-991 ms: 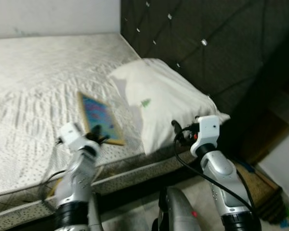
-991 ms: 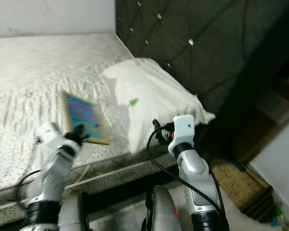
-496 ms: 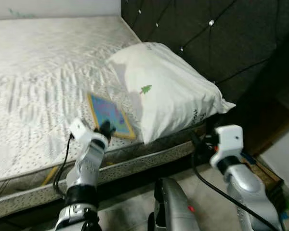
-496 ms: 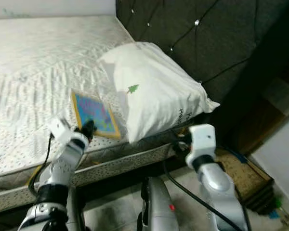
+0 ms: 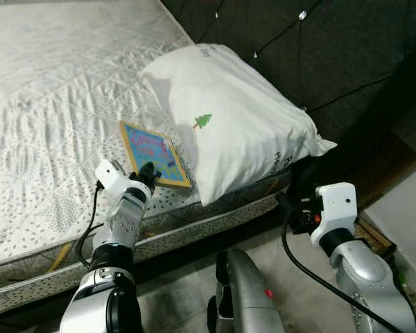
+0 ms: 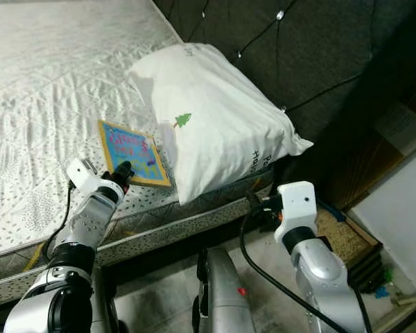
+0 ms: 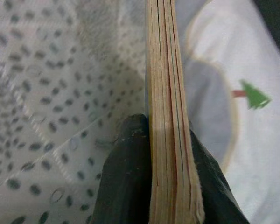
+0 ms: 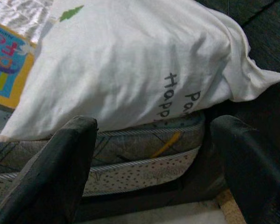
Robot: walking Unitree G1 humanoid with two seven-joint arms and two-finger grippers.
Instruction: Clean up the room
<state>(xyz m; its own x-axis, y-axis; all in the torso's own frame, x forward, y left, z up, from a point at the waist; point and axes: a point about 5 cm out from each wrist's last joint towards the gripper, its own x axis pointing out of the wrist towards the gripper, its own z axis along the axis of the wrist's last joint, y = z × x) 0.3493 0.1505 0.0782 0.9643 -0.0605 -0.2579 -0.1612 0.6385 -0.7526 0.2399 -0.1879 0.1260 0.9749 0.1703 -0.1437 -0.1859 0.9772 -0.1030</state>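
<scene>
A thin picture book with a blue cover and yellow border is held just over the white mattress beside a white pillow. My left gripper is shut on the book's near edge; in the left wrist view the book's page edges run between the two black fingers. My right gripper is open, held off the bed's side, facing the pillow and mattress edge.
A dark tufted headboard rises behind the pillow. A brown mat and wooden furniture lie at the right on the floor. My own body is between the arms.
The camera has tilted and shifted. My left gripper stays on the book's edge. My right arm has moved a little down and sideways, beside the mattress edge.
</scene>
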